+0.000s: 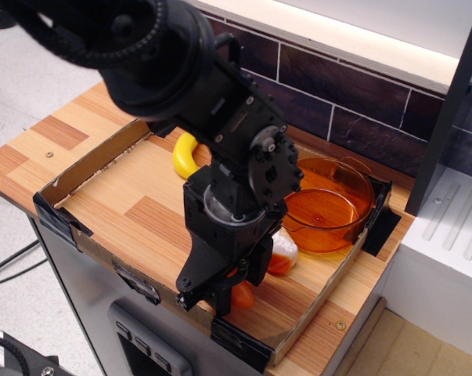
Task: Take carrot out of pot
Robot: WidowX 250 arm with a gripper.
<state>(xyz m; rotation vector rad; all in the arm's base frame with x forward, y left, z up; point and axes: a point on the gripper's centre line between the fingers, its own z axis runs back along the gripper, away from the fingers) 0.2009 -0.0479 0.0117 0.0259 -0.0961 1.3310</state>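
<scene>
The amber translucent pot (329, 202) stands at the back right of the cardboard tray and looks empty. My black gripper (220, 296) hangs low over the tray's front edge, to the front left of the pot. It is about half open around the small orange carrot (240, 296), which shows between and beside the fingers, close to the tray floor. Most of the carrot is hidden behind the gripper.
An orange rounded toy with a white face (282, 252) lies just in front of the pot, partly behind my wrist. A yellow banana toy (184, 155) lies at the back. The cardboard tray's low front wall (142, 278) runs just below the gripper. A white rack (455, 227) stands to the right.
</scene>
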